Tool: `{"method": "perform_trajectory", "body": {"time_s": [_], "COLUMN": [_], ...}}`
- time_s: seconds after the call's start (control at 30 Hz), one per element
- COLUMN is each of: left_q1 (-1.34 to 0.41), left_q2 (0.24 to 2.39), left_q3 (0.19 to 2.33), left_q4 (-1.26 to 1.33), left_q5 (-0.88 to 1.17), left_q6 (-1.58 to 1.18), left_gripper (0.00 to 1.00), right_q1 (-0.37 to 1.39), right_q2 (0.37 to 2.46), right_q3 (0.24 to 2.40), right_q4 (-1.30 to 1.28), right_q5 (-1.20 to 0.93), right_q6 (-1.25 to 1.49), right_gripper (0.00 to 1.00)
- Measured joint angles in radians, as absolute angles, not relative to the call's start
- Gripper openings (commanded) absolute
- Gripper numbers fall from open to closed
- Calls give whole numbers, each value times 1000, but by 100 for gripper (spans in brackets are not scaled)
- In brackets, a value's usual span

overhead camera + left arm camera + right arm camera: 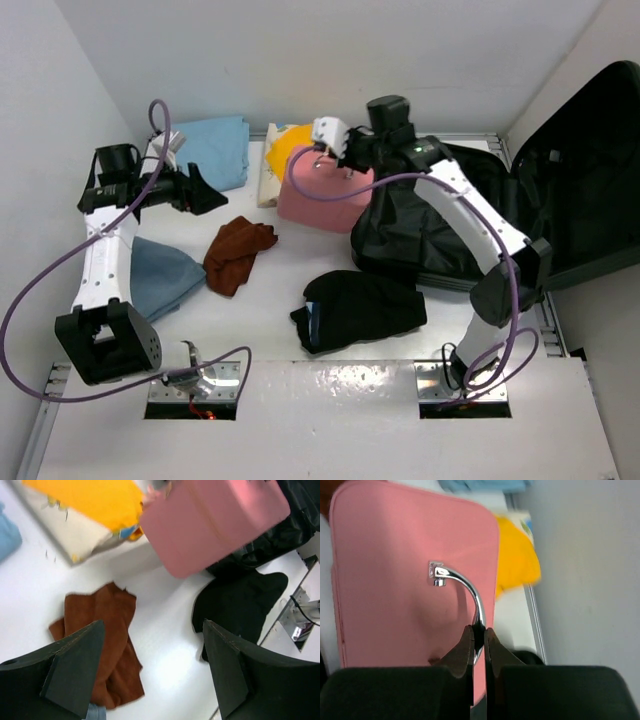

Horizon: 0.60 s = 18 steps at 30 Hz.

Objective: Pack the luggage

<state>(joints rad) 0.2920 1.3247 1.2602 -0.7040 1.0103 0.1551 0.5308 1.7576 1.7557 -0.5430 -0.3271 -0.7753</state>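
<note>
The luggage (590,190), a big black suitcase, lies open at the right, its dark lined half (420,235) flat on the table. My right gripper (477,632) is shut on the silver handle (470,592) of a small pink case (395,580). That pink case (325,195) sits tilted at the luggage's left edge, under the right gripper (335,150). My left gripper (152,630) hangs open and empty over the table, with a brown cloth (102,625) below its left finger. In the overhead view the left gripper (210,190) is left of the pink case.
A folded black garment (365,305) lies in front of the luggage, and the brown cloth (238,253) left of it. Blue cloths lie at the back left (215,148) and near left (160,278). A yellow item (285,145) on a pale board sits behind the pink case.
</note>
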Motion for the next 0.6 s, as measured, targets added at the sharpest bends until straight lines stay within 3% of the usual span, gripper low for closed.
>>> {"method": "perform_trajectory", "body": {"time_s": [0.6], "left_q1": [45], "left_q2": [1498], "left_q3": [1365], "left_q4": [-447], "left_q5": [921], "left_q6": [-29], "left_gripper": [84], "right_q1": [134], "right_q2": [1653], "right_q3": [1810], "right_q4": [-707], "right_q5": [-59], "right_q6": [-666], "right_gripper": [0]}}
